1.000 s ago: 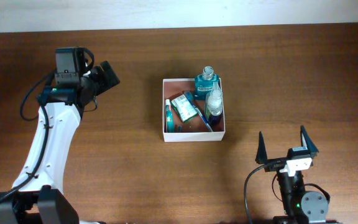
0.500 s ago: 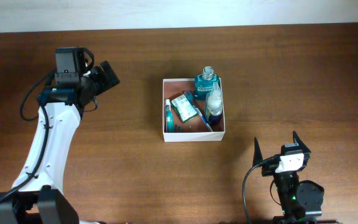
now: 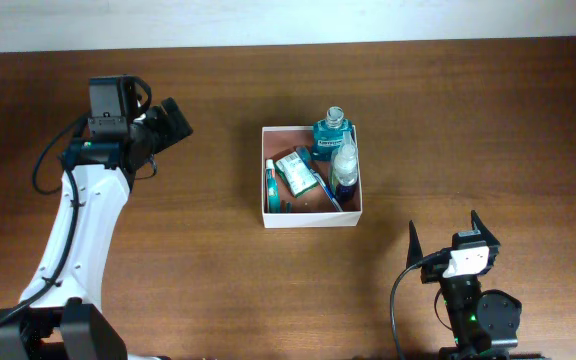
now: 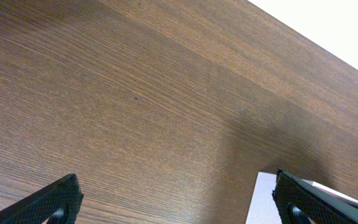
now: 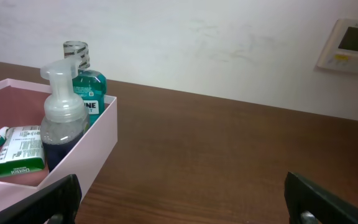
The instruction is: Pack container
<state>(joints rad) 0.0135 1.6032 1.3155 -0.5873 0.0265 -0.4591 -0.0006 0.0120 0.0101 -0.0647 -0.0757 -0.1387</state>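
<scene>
Container [image 3: 311,219], frame centre: teal bottle [image 3: 332,133] and spray bottle [image 3: 344,165] upright against its right wall, likely to spare floor room; left gripper [image 3: 176,120] and right gripper [image 3: 444,232] wide open, empty.

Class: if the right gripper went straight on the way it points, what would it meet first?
Nothing close: ahead of the right gripper lies only bare table as far as the wall. The container sits left of that line; the fingers seem to clear it, though depth is unclear.
</scene>
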